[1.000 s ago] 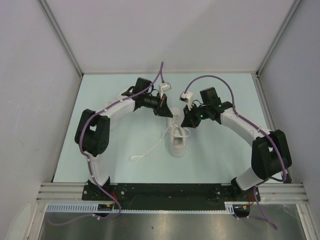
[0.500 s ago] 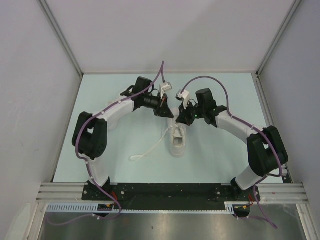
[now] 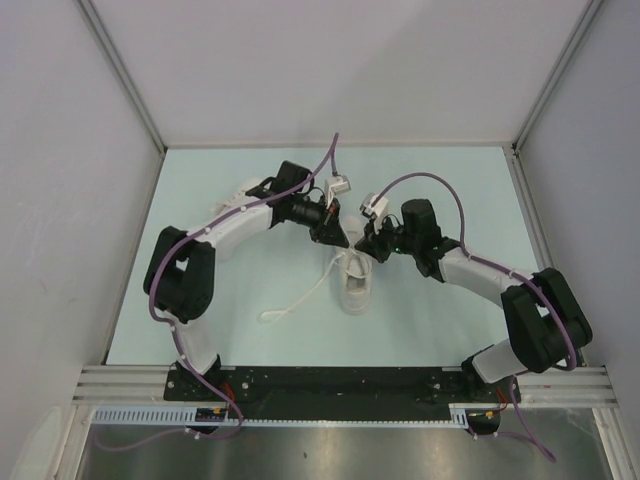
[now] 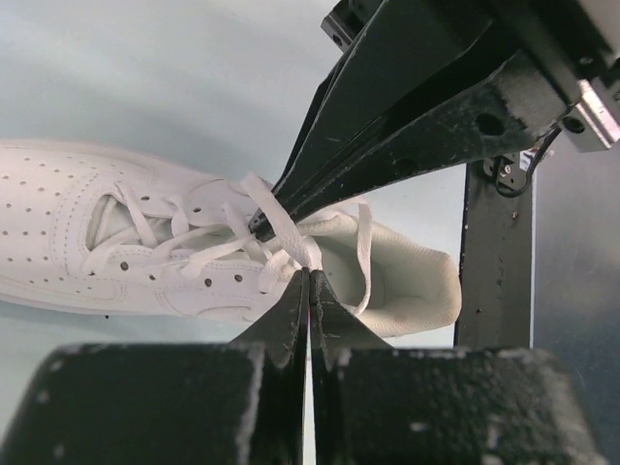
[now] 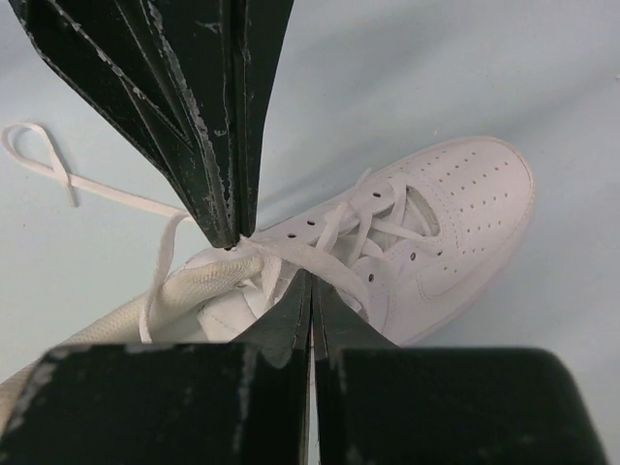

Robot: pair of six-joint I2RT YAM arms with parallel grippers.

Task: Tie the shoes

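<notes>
Left gripper (image 3: 342, 240) is pinched shut on the lace (image 4: 291, 242) just above the collar of the white sneaker (image 3: 355, 288). The sneaker lies mid-table, heel toward the arm bases. Right gripper (image 3: 363, 250) is clamped shut on the same tangle of lace, its tips almost touching the left's. A loose lace end (image 3: 292, 301) trails off left across the table (image 3: 200, 200), with open surface on every side and both side walls well apart.

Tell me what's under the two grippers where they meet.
The collar end of the sneaker; the left gripper and right gripper are each shut on a lace. From above, they hide part of the lacing.
</notes>
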